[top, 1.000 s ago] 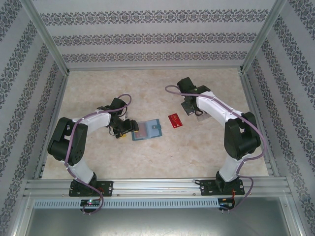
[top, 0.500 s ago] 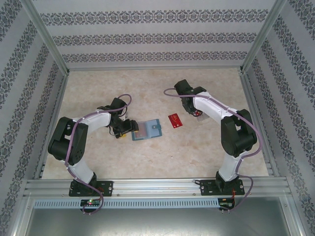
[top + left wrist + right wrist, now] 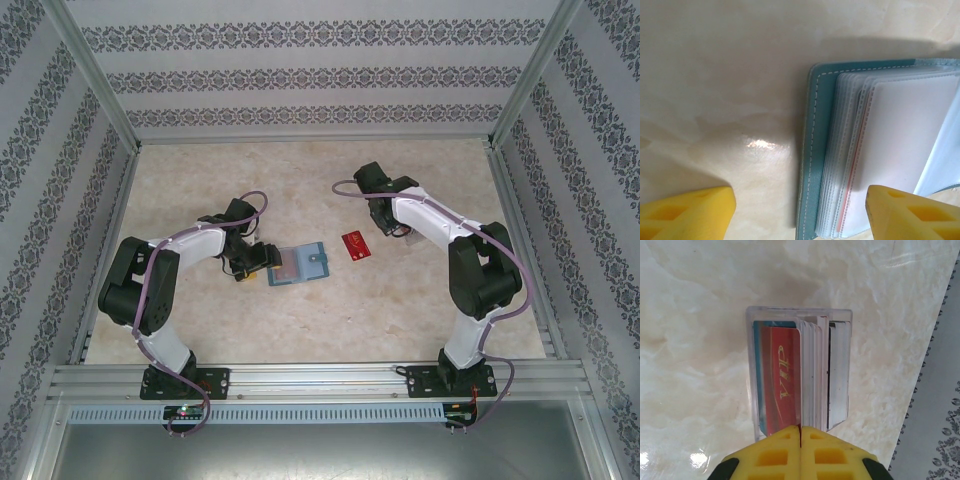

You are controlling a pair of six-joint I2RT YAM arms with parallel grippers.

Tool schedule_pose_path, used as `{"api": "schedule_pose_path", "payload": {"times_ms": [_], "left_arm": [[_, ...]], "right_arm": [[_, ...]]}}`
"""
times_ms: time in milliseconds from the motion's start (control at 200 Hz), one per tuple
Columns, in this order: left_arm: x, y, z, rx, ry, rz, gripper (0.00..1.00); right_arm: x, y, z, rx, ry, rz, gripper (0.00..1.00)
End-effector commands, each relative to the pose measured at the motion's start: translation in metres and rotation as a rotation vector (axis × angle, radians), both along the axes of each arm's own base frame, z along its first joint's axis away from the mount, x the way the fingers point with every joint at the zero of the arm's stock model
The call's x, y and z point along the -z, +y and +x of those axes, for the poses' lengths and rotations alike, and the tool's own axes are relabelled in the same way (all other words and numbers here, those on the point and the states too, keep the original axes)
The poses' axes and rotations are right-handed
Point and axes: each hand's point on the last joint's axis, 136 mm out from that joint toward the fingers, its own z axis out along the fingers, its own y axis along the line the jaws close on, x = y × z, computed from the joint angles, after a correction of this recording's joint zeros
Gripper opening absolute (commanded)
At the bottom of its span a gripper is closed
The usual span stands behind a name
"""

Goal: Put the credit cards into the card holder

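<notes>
Up close, the right wrist camera resolves what the top view leaves vague: a clear box (image 3: 799,315) of upright cards, with a red VIP card (image 3: 782,380) just ahead of the right gripper (image 3: 800,437), whose fingers are pressed together. The left gripper (image 3: 797,210) is spread wide over the open teal card holder (image 3: 812,150), with bare marble table (image 3: 715,75) to its left. Seen from above, a red credit card (image 3: 357,244) lies near the right gripper. Patterned walls (image 3: 320,75) close in the table.
</notes>
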Motion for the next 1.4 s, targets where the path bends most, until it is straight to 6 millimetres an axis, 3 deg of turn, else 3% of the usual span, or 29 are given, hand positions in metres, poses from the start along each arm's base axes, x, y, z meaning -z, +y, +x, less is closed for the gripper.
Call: {"api": "schedule_pose_path", "payload": {"times_ms": [0,80,135,180,335,520,1144,1394], "left_arm": [[0.035,-0.01,-0.026,0.058,0.114,-0.032,0.72],[0.035,-0.01,-0.026,0.06,0.114,-0.032,0.72],[0.035,-0.01,-0.027,0.058,0.115,-0.031,0.72],[0.035,-0.01,-0.027,0.058,0.115,-0.031,0.72],[0.035,-0.01,-0.027,0.059,0.115,-0.031,0.72],[0.036,-0.01,-0.026,0.06,0.114,-0.034,0.72],[0.035,-0.01,-0.025,0.064,0.115,-0.032,0.72],[0.038,-0.01,-0.027,0.064,0.122,-0.031,0.72]], "right_arm": [[0.003,0.0,-0.004,-0.01,0.018,-0.025,0.0],[0.004,0.005,-0.006,-0.009,0.028,0.011,0.01],[0.005,0.01,-0.009,-0.007,0.04,0.059,0.26],[0.004,0.01,-0.009,-0.004,0.035,0.071,0.36],[0.002,0.0,-0.007,0.019,0.026,0.036,0.47],[0.013,-0.01,-0.006,0.047,0.057,0.002,0.55],[-0.01,-0.026,0.002,0.083,-0.029,-0.043,0.5],[-0.005,-0.033,0.002,0.1,-0.015,-0.073,0.49]]}}
